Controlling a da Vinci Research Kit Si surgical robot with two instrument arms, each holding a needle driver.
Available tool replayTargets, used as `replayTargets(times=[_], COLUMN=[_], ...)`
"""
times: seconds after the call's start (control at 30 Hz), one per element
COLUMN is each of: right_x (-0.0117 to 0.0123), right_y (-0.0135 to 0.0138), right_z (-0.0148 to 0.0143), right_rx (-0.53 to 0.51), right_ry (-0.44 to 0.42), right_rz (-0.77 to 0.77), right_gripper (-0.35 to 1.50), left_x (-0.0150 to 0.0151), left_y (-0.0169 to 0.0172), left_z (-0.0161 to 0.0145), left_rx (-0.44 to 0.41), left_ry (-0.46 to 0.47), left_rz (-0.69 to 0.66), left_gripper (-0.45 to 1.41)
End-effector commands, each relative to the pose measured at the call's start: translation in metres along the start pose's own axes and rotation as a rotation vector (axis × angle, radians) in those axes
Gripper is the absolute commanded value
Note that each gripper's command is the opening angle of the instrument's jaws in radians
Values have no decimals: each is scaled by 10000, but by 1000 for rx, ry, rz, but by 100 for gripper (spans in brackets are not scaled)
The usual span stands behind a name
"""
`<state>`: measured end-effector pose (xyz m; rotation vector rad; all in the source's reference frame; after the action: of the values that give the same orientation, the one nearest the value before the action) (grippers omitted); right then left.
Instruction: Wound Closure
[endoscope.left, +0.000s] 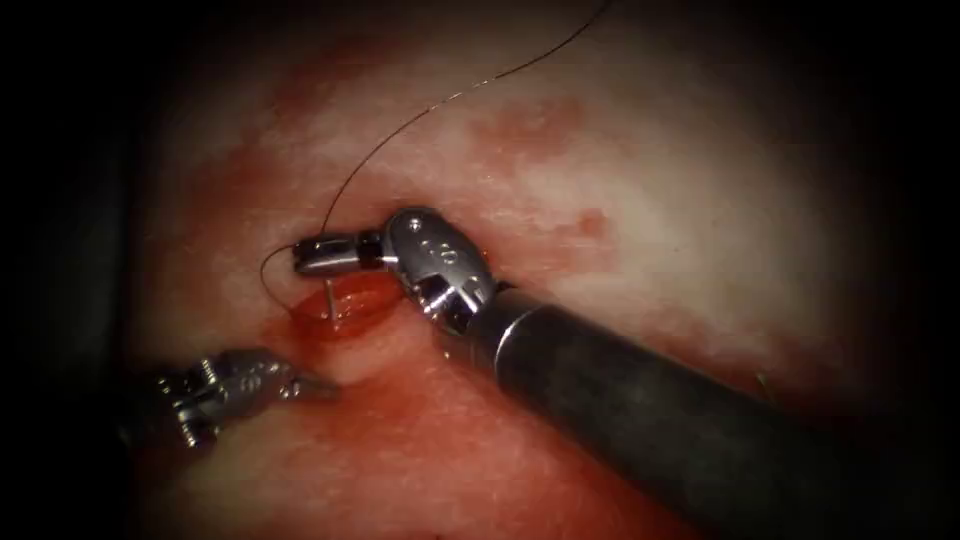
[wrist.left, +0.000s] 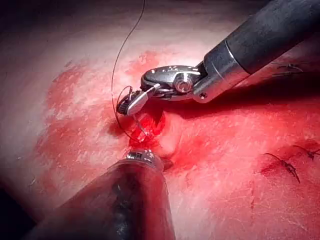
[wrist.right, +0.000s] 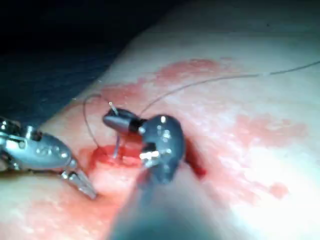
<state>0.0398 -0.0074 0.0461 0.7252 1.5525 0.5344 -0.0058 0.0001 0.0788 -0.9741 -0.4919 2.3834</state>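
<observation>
Right arm's end effector (endoscope.left: 305, 257) clenched on thin curved steel needle (endoscope.left: 330, 297) near its thread end; point dipped into red open cut (endoscope.left: 345, 305) in pale pork tissue (endoscope.left: 650, 200). Fine dark thread (endoscope.left: 420, 115) trailed far. Left arm's end effector (endoscope.left: 315, 387) near cut, apparently closed, grasping nothing. Needle stiff, slippery: best gripped mid-curve. Tissue soft.

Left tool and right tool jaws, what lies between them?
In the endoscope view, the open cut, with the needle going down into it from the right tool.

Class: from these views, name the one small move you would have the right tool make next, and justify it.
Probably rotate the right tool to drive the needle on: its jaws are shut on the needle near the thread end, and the tip points down into the cut. The left tool sits below the cut, jaws shut, empty.
</observation>
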Motion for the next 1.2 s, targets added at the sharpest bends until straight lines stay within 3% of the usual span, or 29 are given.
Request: replayTargets(times=[0.03,0.7,0.87,1.2], right_x=[-3,-8,-22,-24], right_y=[4,-17,-25,-24], right_z=[8,4,8,7], right_rx=[5,25,45,48], right_ry=[-1,-28,-45,-58], right_rz=[2,116,163,238], right_gripper=[-35,-35,-35,-35], left_x=[0,0,0,0], left_y=[-1,-3,-5,-5], left_z=[8,8,8,8], left_rx=[-2,-3,-4,-4], left_ry=[0,0,0,0], left_rz=[-1,0,0,0], left_gripper=[-45,-45,-45,-45])
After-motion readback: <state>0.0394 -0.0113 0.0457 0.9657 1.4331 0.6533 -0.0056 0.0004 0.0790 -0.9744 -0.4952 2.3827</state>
